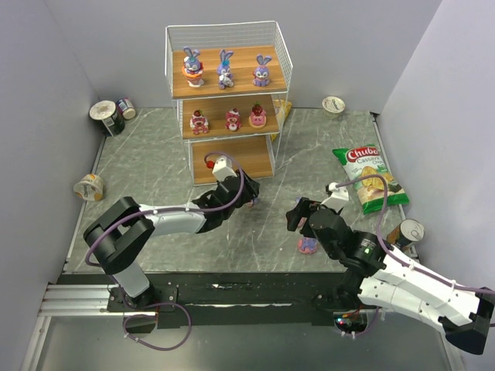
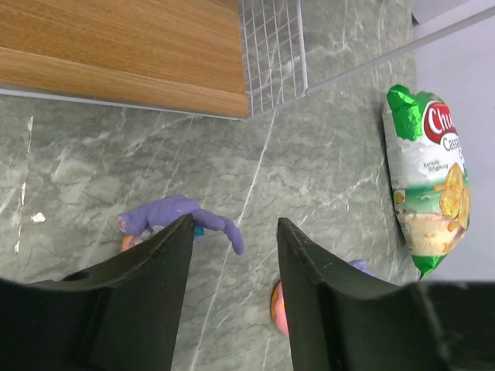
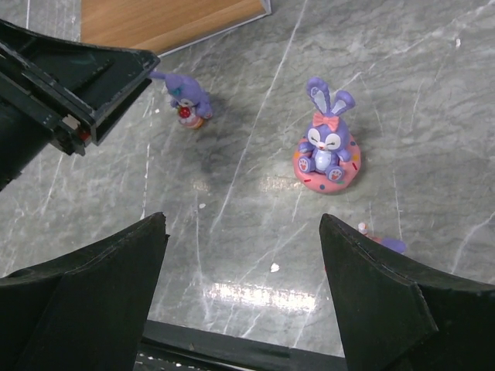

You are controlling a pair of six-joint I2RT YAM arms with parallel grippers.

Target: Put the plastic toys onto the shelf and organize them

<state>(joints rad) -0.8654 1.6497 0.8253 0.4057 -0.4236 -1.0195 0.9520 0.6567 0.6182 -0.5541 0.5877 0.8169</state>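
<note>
**A:** Left fingers (image 2: 162, 267) are half-spread, gripping nothing. Tiny purple plastic toy (image 2: 174, 215) sits on the grey marble desk (image 2: 332, 154) off the white wire shelf (image 2: 116, 46) front corner, beside one finger, not between.

**B:** Yeah, I'd shift over before squeezing. Right fingers (image 3: 387, 286) gape wide, empty.

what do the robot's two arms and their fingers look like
Both arms are chains of black joints with white shells: the left arm and the right arm. A thin purple cable loops along the left one, and a similar cable arcs over the right, which also shows a small green light. The fingers are matte black wedges tapering to blunt tips.
</note>
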